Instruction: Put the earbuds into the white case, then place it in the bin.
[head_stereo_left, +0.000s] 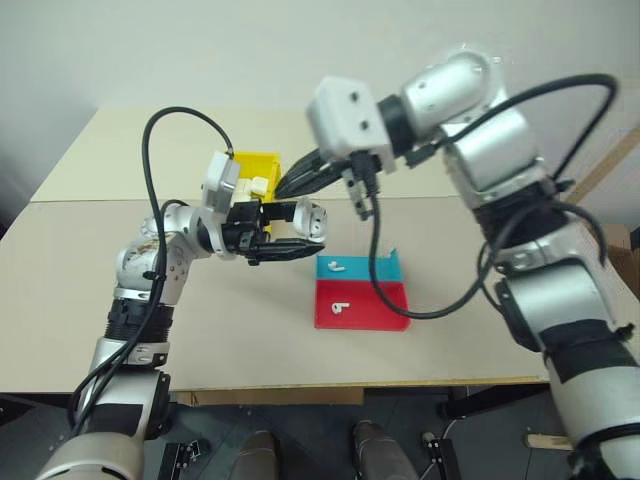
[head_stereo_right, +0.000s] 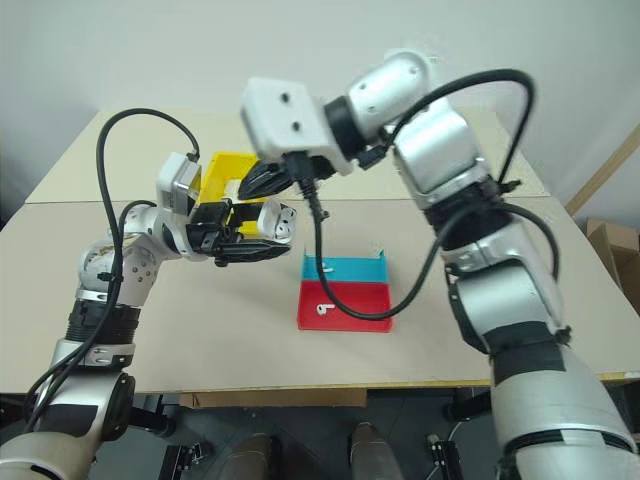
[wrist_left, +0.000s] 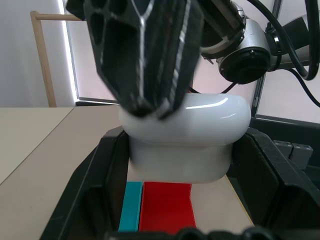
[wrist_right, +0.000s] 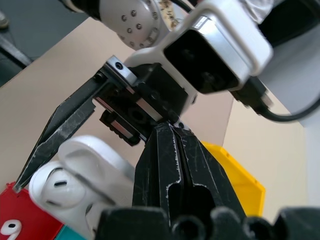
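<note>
Two tiny glossy white plastic earbuds lie apart from both grippers on a flat red-and-teal tray (head_stereo_left: 390, 300): one earbud (head_stereo_left: 333, 267) on the teal half, the other earbud (head_stereo_left: 341, 307) on the red half, below and to the right of the hands. The small glossy white rounded case (head_stereo_left: 313, 219) sits above the beige tabletop (head_stereo_left: 230, 330), clamped between the two black fingers of the left gripper (head_stereo_left: 290, 232), which reaches in level from the left and is closed on the case's sides. In the right wrist view the case's (wrist_right: 75, 172) hinged lid stands open, showing white earbuds seated inside, with a dark slot on one of them. The right gripper (head_stereo_left: 300, 178) comes down from above with its two ribbed black fingers pressed together, holding nothing; its tips are right at the top of the case, and in the left wrist view they overlap its rounded edge (wrist_left: 200, 125), though contact cannot be told for sure. Just behind the left gripper stands the small bright yellow open-top plastic bin (head_stereo_left: 258, 164), on the far part of the table.
</note>
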